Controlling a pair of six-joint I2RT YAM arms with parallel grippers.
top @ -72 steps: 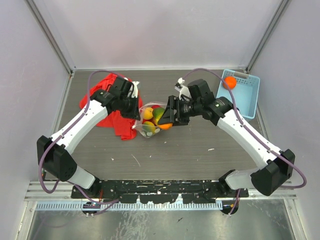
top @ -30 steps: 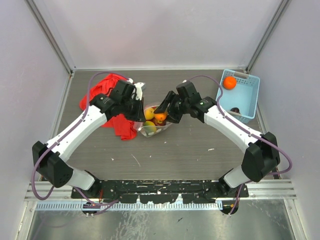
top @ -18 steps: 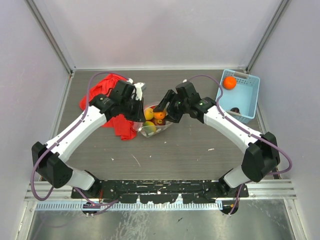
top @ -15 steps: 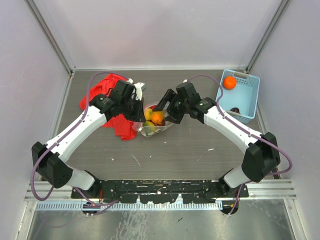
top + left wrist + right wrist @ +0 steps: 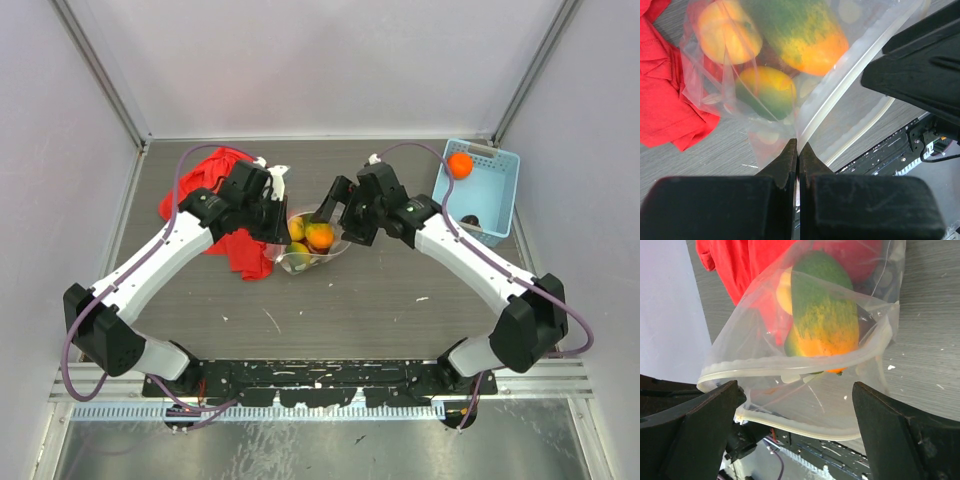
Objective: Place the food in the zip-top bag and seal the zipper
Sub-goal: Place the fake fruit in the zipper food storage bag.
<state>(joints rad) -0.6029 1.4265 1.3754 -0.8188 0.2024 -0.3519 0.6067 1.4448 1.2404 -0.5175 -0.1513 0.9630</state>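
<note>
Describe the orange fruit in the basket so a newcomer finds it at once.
Find the light blue basket at the table's far right corner. A round orange fruit lies at its far end. Unlike the small dark item at the near end, it is bright orange.

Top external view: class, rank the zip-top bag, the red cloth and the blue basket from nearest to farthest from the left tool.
1. zip-top bag: pinched in the left tool, mid-table.
2. red cloth: just beside the tool, on its left.
3. blue basket: far right, at the back.
</note>
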